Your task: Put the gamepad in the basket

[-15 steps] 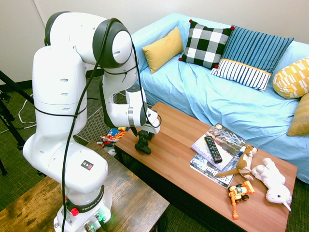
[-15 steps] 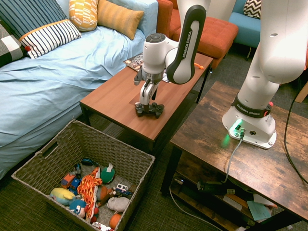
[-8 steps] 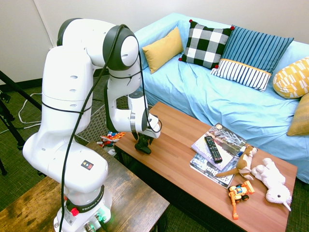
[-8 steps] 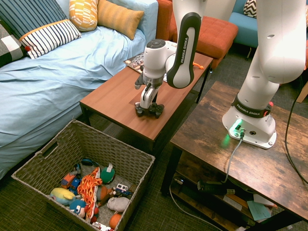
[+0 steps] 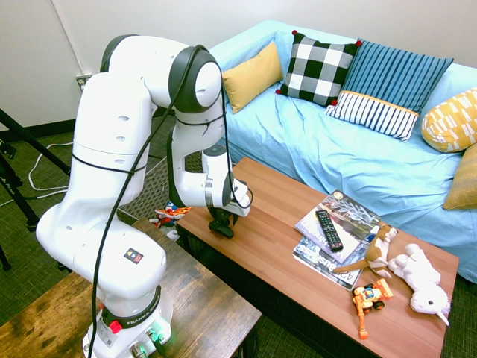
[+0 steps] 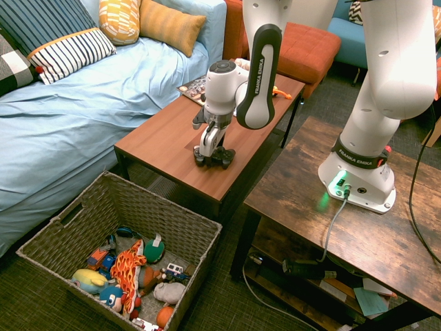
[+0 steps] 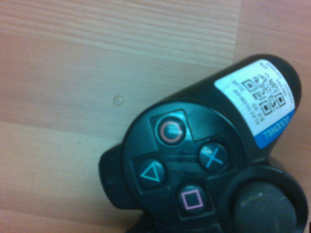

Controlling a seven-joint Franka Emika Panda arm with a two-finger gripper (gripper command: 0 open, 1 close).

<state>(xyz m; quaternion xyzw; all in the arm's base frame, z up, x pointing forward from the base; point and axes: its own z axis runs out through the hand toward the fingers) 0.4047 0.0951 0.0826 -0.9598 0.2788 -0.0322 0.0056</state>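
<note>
gamepad (image 6: 214,158) on wooden table (image 6: 165,141), gripper (image 6: 209,153) upon it

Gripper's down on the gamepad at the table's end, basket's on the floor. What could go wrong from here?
1. The gripper sits toward one side of the gamepad; an off-centre grasp could let it swing or slip during the lift.
2. The gamepad lies near the table edge, so a nudge may knock it off.
3. The basket stands below and off to one side, already holding toys; an early release could miss it.
</note>
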